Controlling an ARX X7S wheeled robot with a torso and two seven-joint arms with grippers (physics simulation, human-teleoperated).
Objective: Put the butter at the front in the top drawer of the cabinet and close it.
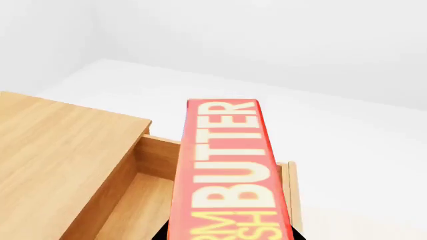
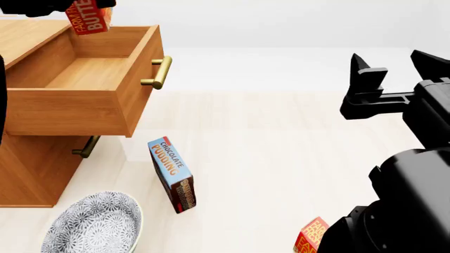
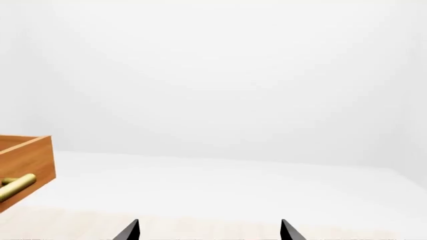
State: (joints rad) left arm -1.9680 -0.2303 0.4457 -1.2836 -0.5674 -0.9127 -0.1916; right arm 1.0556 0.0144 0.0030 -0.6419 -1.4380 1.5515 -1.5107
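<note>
My left gripper (image 2: 79, 6) is shut on the butter (image 2: 89, 17), a red-orange carton, and holds it above the back of the open top drawer (image 2: 84, 74). In the left wrist view the butter (image 1: 227, 165) fills the middle, with the drawer's inside (image 1: 137, 205) below it. The drawer's brass handle (image 2: 158, 73) points toward the room. The cabinet (image 2: 28, 168) stands at the left. My right gripper (image 2: 397, 66) is open and empty, out over the floor to the right; its fingertips (image 3: 129, 231) show with a wide gap.
A blue-and-brown chocolate pudding carton (image 2: 172, 174) stands on the floor before the cabinet. A patterned bowl (image 2: 95, 224) lies at the lower left. A second butter carton (image 2: 311, 235) sits by my right arm. A lower drawer handle (image 2: 86, 147) shows under the open drawer.
</note>
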